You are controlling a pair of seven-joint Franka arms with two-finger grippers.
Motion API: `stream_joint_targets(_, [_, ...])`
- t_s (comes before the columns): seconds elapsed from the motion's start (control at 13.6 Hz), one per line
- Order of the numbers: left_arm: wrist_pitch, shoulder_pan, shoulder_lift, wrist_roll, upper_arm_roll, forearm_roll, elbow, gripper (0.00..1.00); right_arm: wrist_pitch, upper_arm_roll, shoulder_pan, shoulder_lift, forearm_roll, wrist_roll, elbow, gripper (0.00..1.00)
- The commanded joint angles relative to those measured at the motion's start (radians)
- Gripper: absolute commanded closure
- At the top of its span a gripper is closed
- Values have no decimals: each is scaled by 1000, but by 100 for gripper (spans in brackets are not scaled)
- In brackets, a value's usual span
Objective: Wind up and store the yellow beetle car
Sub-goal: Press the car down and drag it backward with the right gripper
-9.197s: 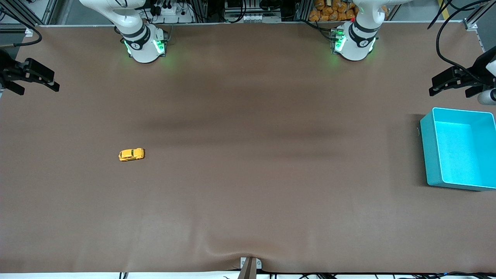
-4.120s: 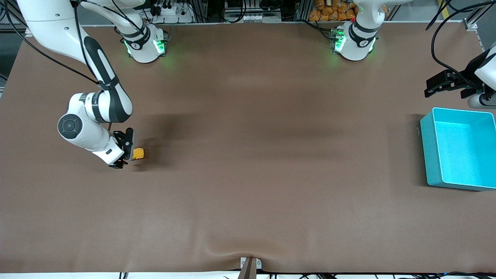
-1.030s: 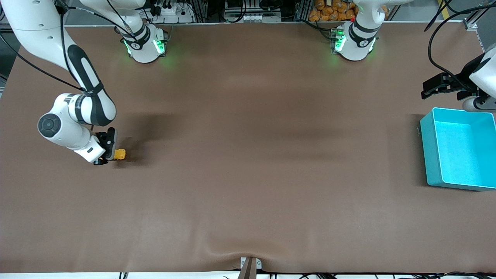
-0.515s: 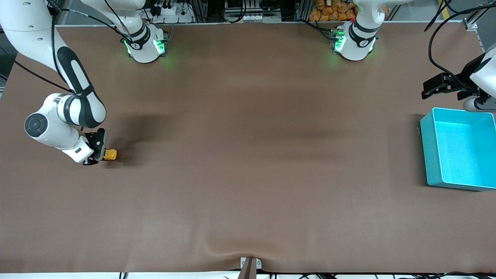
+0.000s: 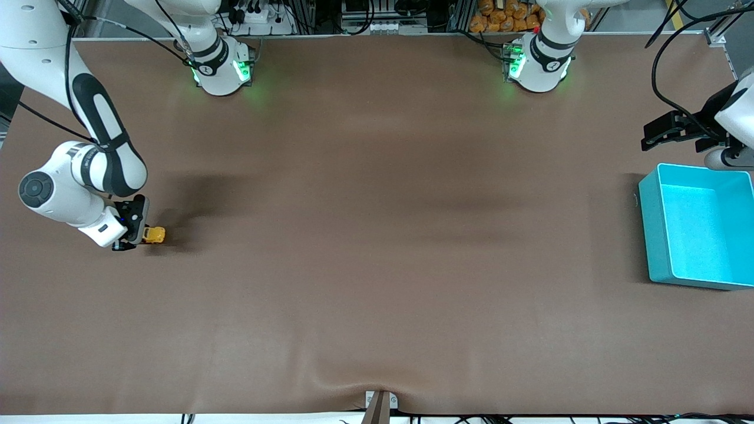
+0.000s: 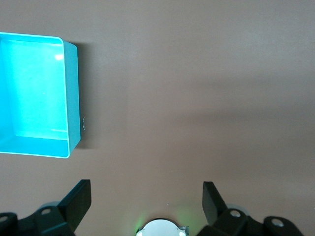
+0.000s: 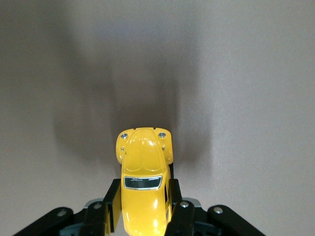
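The right gripper (image 5: 134,232) has its jaws clenched on the yellow beetle car (image 5: 154,235), low on the bench (image 5: 377,235) near the right arm's end. Winding probably needs the wheels pressed down during a straight pull. The left gripper (image 6: 146,201) waits, jaws released, beside the teal bin (image 5: 695,227).

yellow beetle car (image 5: 154,235): rear hidden by right end effector (image 5: 132,231) | teal bin (image 5: 647,224): cut off by front view's edge
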Motion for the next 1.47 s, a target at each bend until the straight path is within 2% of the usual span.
stream_joint_targets(0.0, [-8, -2, 0, -12, -1, 21, 6, 0, 15, 9, -40, 78, -11, -38, 30, 80])
stream_joint_targets(0.74, [-8, -2, -1, -12, -1, 21, 5, 0, 13, 8, -96, 112, -12, -107, 74, 80])
stream_joint_targets(1.03, [-8, -2, -1, -12, -1, 21, 5, 0, 6, 8, -107, 116, -12, -111, 85, 76])
stream_joint_targets(1.25, [-9, -2, -1, -12, -1, 21, 5, 0, 3, 8, -109, 118, -12, -105, 91, 52])
stream_joint_targets(1.32, [-9, -2, -1, -12, -1, 21, 5, 0, 3, 9, -109, 118, -11, -101, 94, 36])
stream_joint_targets(1.4, [-8, -2, -1, -12, -1, 21, 5, 0, 3, 9, -109, 116, -3, -101, 97, 14])
